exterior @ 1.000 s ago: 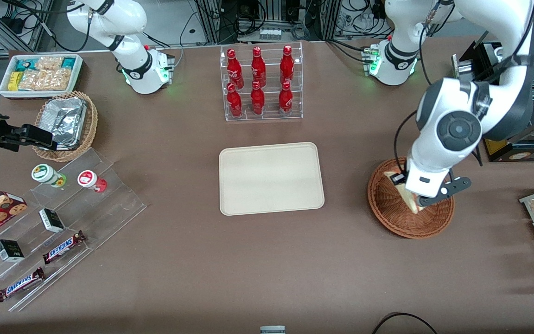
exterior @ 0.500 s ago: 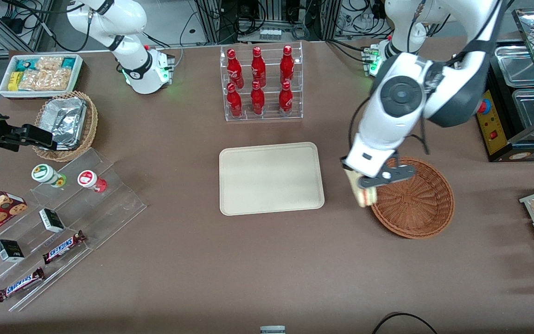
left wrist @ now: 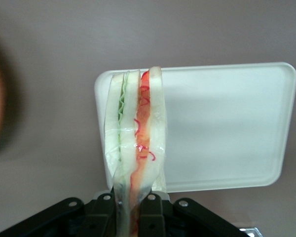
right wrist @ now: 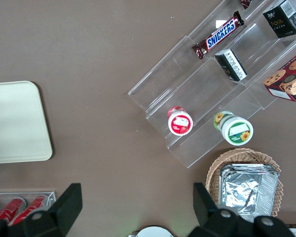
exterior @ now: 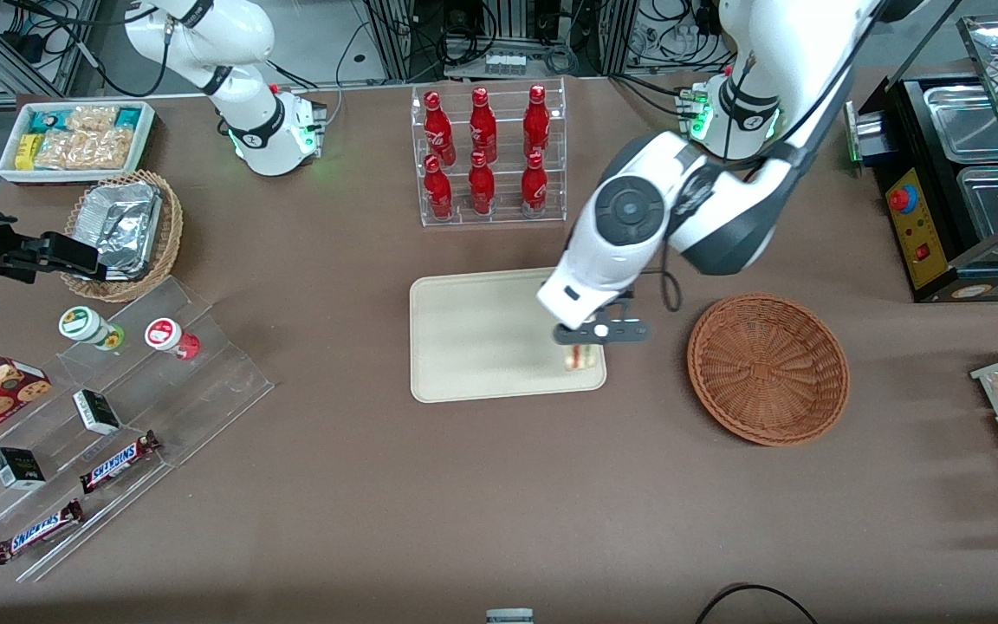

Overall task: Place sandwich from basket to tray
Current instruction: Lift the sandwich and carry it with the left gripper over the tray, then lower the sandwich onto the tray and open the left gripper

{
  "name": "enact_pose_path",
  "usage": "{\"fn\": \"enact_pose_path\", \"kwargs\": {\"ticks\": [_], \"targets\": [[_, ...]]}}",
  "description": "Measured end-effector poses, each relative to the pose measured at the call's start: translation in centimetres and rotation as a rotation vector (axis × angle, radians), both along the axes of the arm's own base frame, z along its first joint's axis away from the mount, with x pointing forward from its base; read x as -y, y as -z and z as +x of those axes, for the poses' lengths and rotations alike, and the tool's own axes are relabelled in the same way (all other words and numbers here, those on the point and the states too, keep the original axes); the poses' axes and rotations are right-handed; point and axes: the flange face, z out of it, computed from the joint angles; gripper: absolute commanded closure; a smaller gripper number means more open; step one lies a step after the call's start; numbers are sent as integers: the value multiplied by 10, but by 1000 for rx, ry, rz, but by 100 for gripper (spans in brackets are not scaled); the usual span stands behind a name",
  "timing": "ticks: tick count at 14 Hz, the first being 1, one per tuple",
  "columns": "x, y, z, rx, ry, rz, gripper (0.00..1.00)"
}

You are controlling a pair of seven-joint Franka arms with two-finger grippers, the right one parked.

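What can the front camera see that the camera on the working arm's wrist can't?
Only the front view shows the whole basket, now with nothing in it, the red bottles in their rack, and the snack bars. Only the wrist view shows the sandwich up close, with its green and red filling layers, pinched between the fingers. Both show the tray and the gripper holding the sandwich above the tray's end nearest the basket.
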Motion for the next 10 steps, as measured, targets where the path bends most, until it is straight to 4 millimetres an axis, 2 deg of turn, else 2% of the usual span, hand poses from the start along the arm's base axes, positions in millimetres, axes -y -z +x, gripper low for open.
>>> {"fn": "enact_pose_path", "kwargs": {"ticks": [3,5,10], "targets": [[38,38,-18,-26,53,-30,100],[55,61,-27,-42,72,-44,100],[62,96,-31,-75,39,-23,100]]}}
